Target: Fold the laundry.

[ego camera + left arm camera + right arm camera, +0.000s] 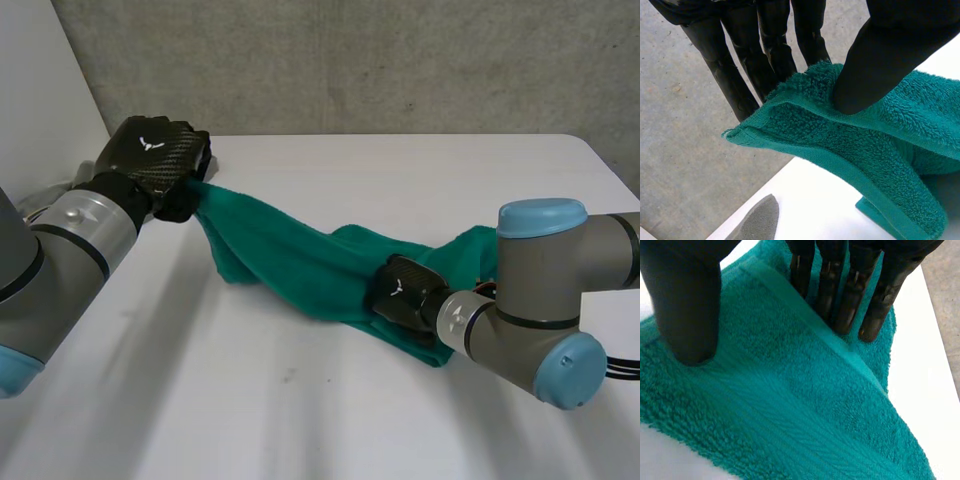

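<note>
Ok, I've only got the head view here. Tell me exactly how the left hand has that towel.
Observer: The left hand pinches the green towel right at a hemmed corner, with the thumb pressing the cloth against the fingers.
Operator: Now report the right hand's grip.
Observer: The right hand is not gripping. It lies flat on the towel, with its straight fingers and thumb pressing down and nothing curled round the cloth.

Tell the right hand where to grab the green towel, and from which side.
Pinch the hem band by the right hand's fingertips, from above: the towel lies flat there, while the left hand pinches the far corner raised.
</note>
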